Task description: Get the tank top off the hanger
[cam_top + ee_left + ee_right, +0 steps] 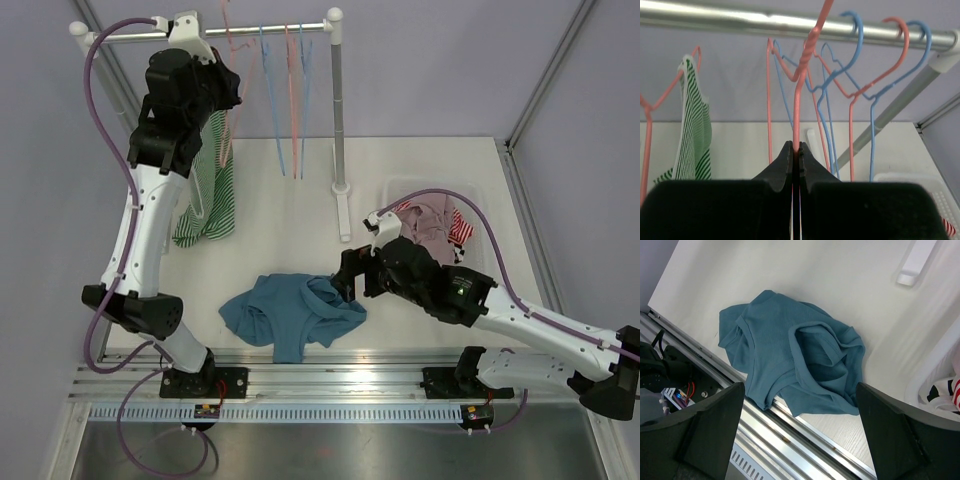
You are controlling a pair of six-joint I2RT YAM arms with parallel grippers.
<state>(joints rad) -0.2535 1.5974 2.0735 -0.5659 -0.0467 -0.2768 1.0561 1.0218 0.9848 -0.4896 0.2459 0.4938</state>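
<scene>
Currently the teal top (290, 310) lies crumpled on the table (290, 215) near the front edge, off any hanger. R claw (800, 385) hangs well above it, jaws wide, holding nothing. L claw (799, 147) is up at the rail (740, 17), pinched tight on the wire of a pink hanger (802, 75), which looks bare in the wrist view.

Handling, my read: thin knit, light, floppy, no stiffness, so it'll drape and bunch wherever it's lifted. Not fragile, not slippery. Best grab prob. a strap or the neckline hem, where the fabric is doubled, or a raised fold mid-heap. A flat single layer would be hard to pinch off the table.

Hard to tell:
- Straps vs body in the heap; folds overlap, front/back unclear.
- A green striped top (210, 195) hangs at the rail's left end; L arm covers its upper part from above, so how it sits on its hanger isn't clear.
- Lower part of the gripped hanger is hidden behind L's fingers.
- Bin (478, 192) at right holds more clothes, half covered by R arm.
</scene>
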